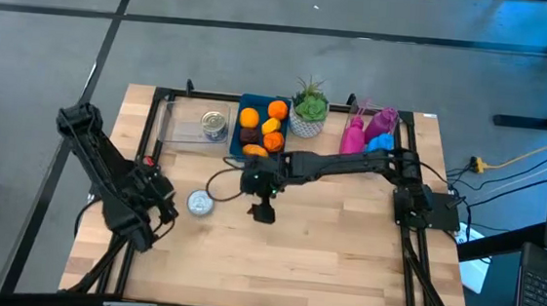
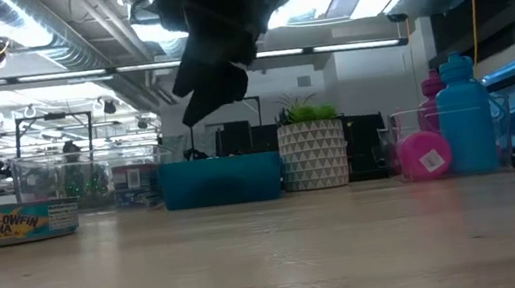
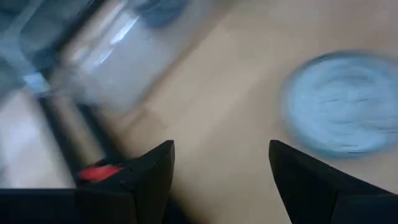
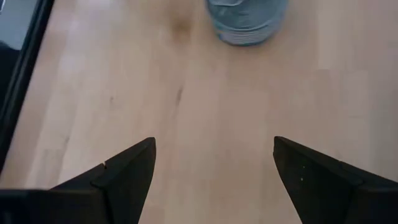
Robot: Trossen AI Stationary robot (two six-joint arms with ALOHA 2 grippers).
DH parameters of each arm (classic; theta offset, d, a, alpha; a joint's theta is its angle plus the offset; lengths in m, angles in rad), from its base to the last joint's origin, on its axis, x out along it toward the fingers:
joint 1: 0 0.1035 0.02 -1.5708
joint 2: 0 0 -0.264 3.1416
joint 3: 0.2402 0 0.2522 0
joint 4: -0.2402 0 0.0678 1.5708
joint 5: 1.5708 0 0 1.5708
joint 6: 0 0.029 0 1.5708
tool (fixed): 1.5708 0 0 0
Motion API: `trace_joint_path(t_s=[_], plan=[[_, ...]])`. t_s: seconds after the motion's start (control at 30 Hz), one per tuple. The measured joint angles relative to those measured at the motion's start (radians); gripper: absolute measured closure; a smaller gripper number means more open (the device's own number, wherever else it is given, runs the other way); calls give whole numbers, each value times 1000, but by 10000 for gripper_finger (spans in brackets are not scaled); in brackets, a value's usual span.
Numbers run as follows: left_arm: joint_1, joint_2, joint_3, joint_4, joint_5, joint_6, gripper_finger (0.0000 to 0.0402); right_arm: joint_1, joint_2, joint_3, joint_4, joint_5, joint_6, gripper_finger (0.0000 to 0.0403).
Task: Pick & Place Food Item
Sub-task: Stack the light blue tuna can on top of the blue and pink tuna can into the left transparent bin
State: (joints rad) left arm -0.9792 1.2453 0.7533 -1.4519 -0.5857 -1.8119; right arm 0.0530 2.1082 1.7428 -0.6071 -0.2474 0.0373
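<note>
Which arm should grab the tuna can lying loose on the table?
Probably left. The left gripper sits open right beside the tuna can, which shows at the right of its wrist view. The right gripper, also open, hangs above bare wood farther from the can, its arm stretched across the table.

tuna can [image 3: 339,102] blurred, clear bin [image 3: 106,56] smeared

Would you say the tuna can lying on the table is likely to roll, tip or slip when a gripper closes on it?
The tuna can sits flat and looks squat, so tipping or rolling seems unlikely. Its smooth metal wall may slip between hard fingers. It probably stays rigid under a firm squeeze.
</note>
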Motion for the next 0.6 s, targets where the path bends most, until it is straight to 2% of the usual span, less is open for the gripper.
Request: trace_joint_path(t_s=[0.07,0.17,0.3,0.43,0.6], plan=[[61,8,-21,14,43,51,153,17,-4,0,-7,0,7,82],[167,44,-27,75,133,211,168,51,-23,0,-24,3,8,82],[290,113,-28,158,147,396,191,104,-55,0,-48,43,7,82],[420,192,-28,297,222,600,206,149,-87,0,-79,55,11,82],[526,300,-23,467,272,840,213,209,-123,0,-172,110,40,82]])
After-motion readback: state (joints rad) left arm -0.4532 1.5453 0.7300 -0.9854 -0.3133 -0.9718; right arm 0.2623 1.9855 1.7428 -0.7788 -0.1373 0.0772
